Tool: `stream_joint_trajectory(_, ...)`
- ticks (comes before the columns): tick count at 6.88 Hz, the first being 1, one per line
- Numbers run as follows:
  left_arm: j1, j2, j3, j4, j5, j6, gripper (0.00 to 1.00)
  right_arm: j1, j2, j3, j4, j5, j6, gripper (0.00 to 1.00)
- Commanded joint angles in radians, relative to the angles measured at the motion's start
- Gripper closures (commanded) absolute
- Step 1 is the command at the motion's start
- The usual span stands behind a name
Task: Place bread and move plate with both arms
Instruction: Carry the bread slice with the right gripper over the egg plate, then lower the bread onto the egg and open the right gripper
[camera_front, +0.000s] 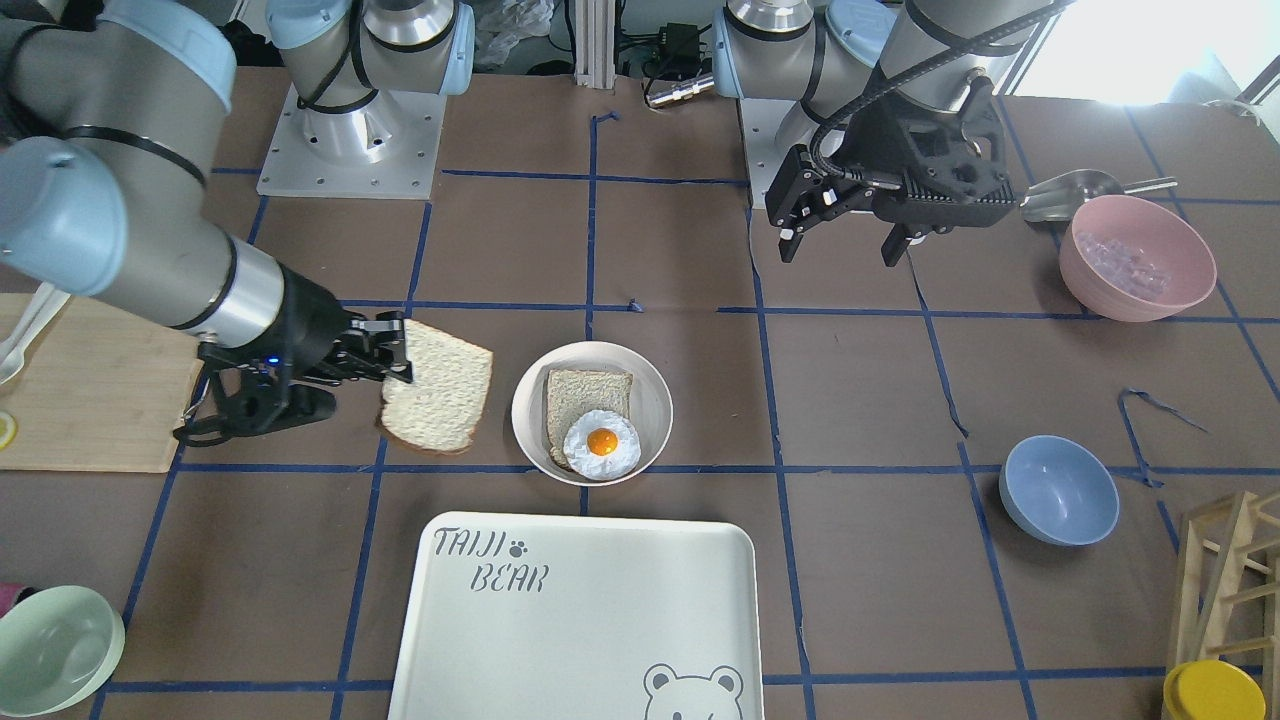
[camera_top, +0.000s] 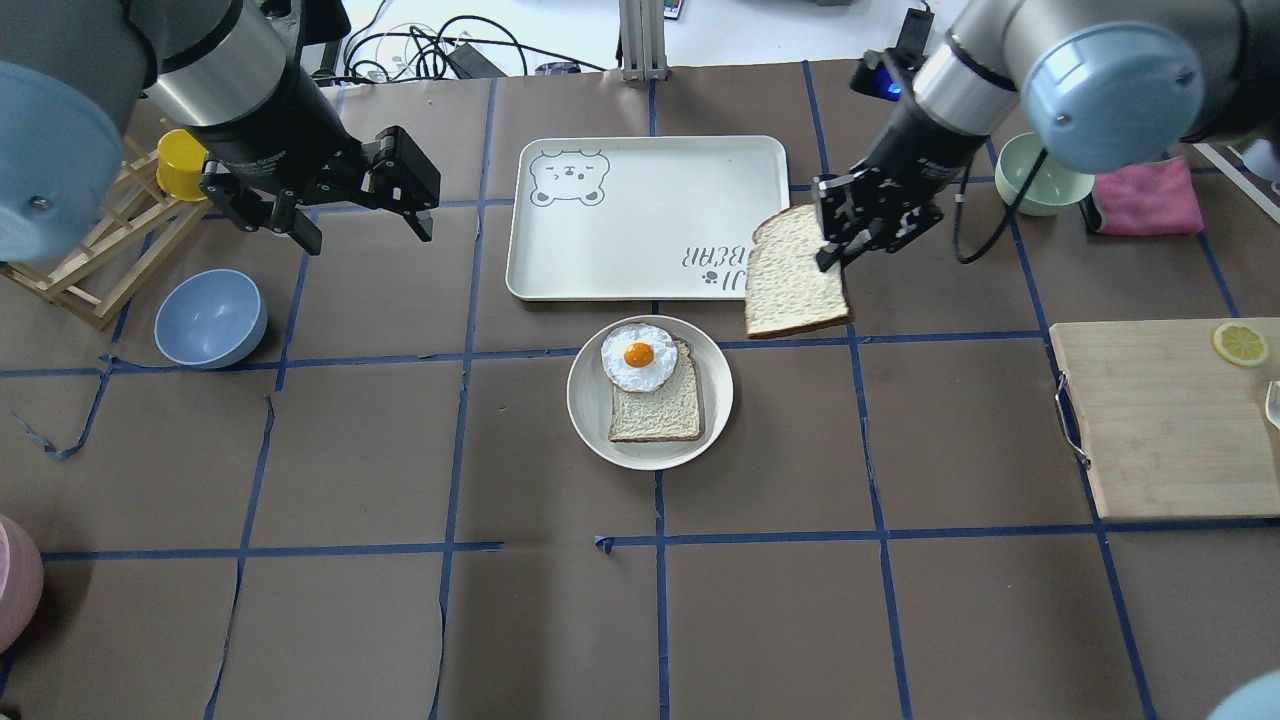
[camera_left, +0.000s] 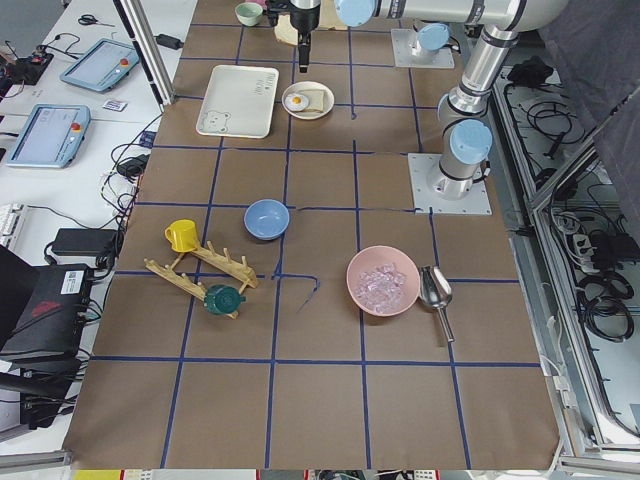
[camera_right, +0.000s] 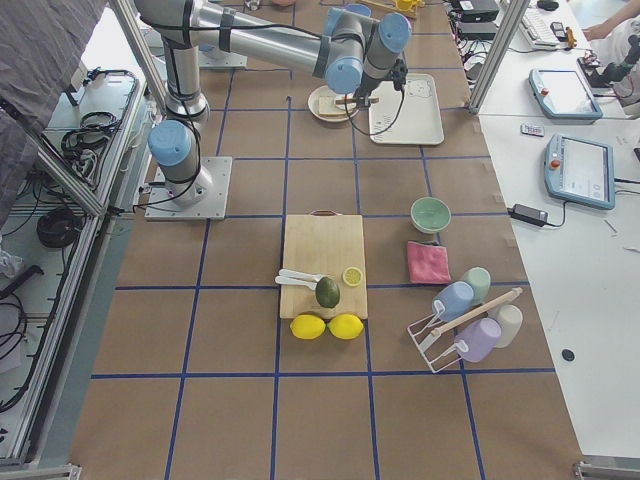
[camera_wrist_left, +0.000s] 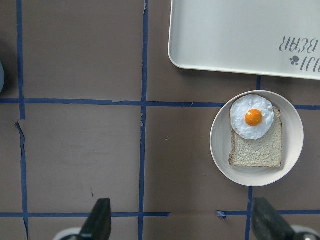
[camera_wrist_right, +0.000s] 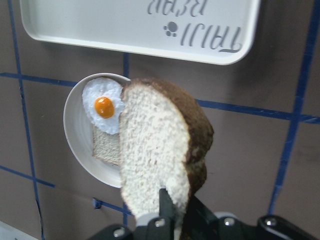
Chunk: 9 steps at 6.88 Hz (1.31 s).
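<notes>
My right gripper (camera_top: 838, 240) is shut on the bread (camera_top: 793, 275), a pale slice with a dark crust, and holds it in the air just right of the plate; it also shows in the front view (camera_front: 438, 385) and fills the right wrist view (camera_wrist_right: 157, 150). The round cream plate (camera_top: 590, 420) sits at mid-table with a tan squarer slice (camera_top: 662, 408) and a fried egg (camera_top: 639, 356) on it. My left gripper (camera_top: 365, 220) is open and empty, high over the table's left side, far from the plate (camera_wrist_left: 220, 150).
The bear-print tray (camera_top: 640, 170) lies just beyond the plate. A blue bowl (camera_top: 210, 318) and a wooden rack with a yellow cup (camera_top: 182, 165) are at the left. A cutting board (camera_top: 1160, 415), a green bowl (camera_top: 1040, 172) and a pink cloth (camera_top: 1148, 195) are at the right.
</notes>
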Motion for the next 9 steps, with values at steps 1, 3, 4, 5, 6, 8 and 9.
stream_joint_trajectory(1,0.002,0.001,-0.001,0.0,0.0,0.0,0.0,0.161,0.034,0.136,-0.288,0.079,0.05,1.0)
stream_joint_trajectory(3,0.002,0.003,-0.001,0.0,0.0,0.0,0.0,0.17,0.083,0.235,-0.446,0.09,0.012,1.0)
stream_joint_trajectory(4,0.002,0.003,-0.003,0.0,0.0,0.0,0.0,0.17,0.091,0.237,-0.452,0.09,-0.002,1.0)
stream_joint_trajectory(5,0.002,0.003,-0.003,0.0,0.0,0.0,0.0,0.17,0.096,0.241,-0.452,0.104,-0.014,1.0)
stream_joint_trajectory(6,0.002,0.003,-0.005,0.0,0.0,0.0,0.0,0.17,0.1,0.244,-0.452,0.118,-0.025,1.0)
stream_joint_trajectory(8,0.003,0.0,-0.008,0.008,-0.008,0.0,0.0,0.17,0.118,0.243,-0.457,0.121,-0.025,1.0)
stream_joint_trajectory(9,0.005,0.0,-0.008,0.008,-0.009,0.0,0.0,0.17,0.129,0.241,-0.471,0.116,-0.025,0.89)
